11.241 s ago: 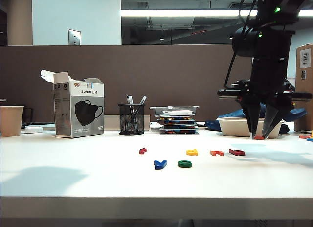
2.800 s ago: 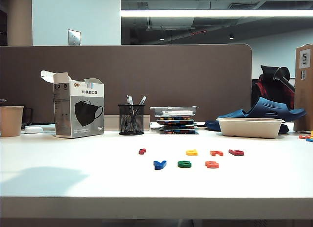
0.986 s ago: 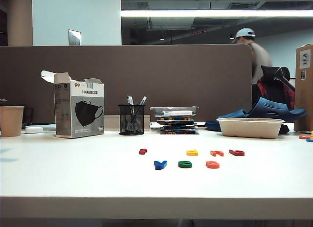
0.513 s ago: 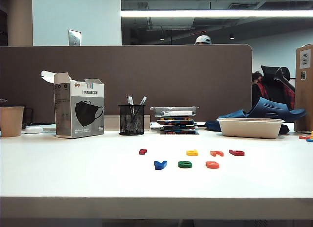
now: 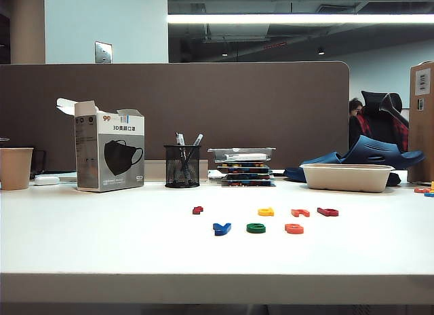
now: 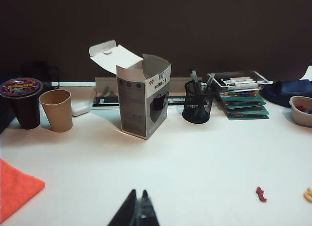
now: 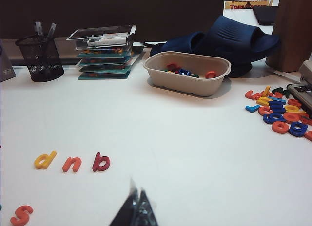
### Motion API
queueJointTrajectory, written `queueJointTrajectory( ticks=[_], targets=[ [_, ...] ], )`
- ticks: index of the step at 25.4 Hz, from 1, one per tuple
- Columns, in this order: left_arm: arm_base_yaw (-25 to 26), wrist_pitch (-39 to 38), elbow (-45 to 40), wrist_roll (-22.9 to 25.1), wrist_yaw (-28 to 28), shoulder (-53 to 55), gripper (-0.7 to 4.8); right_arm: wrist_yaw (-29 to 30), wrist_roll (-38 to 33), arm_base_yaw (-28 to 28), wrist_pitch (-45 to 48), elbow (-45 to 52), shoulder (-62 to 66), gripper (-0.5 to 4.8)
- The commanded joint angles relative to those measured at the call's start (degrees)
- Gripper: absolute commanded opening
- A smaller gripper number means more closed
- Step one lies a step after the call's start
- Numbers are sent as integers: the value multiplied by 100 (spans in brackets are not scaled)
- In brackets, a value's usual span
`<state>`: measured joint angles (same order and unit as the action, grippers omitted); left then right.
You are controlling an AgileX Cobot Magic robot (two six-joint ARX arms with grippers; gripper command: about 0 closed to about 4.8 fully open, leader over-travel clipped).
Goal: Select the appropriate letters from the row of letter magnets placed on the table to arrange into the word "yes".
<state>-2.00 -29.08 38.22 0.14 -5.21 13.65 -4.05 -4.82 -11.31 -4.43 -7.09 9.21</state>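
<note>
On the white table (image 5: 102,247) three letter magnets lie in a front row: a blue Y (image 5: 221,228), a green rounded letter (image 5: 255,227) and an orange-red s (image 5: 294,228), which also shows in the right wrist view (image 7: 22,215). Behind them lie a dark red letter (image 5: 197,210), a yellow d (image 7: 45,160), an orange n (image 7: 72,164) and a crimson b (image 7: 101,162). Neither arm appears in the exterior view. My left gripper (image 6: 138,192) is shut and empty above bare table, well short of the dark red letter (image 6: 261,194). My right gripper (image 7: 136,189) is shut and empty, near the b.
A mask box (image 5: 108,154), a mesh pen holder (image 5: 182,165) and stacked cases (image 5: 242,167) stand at the back. A beige tray (image 7: 187,72) and a pile of spare letters (image 7: 280,111) are at the right. Two cups (image 6: 56,110) and an orange cloth (image 6: 17,187) are at the left.
The orange-red s, earlier held by my right gripper at the far right, now lies beside the green letter. My right arm has left the exterior view. A person behind the partition moved.
</note>
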Motion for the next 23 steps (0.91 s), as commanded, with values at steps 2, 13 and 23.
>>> queueJointTrajectory(
  ticks=[2, 13, 23],
  targets=[
    [-2, -509, -149, -105, -72, -555, -6, -9, 33, -4, 90, 229, -109, -2],
    [-2, -391, -798, -254, -273, -1357, -5, -9, 33, -4, 144, 704, -601, -2],
    [-2, 518, -1499, -920, -280, -1357, -6, -4, 37, -4, 125, 704, -603, -1]
  ],
)
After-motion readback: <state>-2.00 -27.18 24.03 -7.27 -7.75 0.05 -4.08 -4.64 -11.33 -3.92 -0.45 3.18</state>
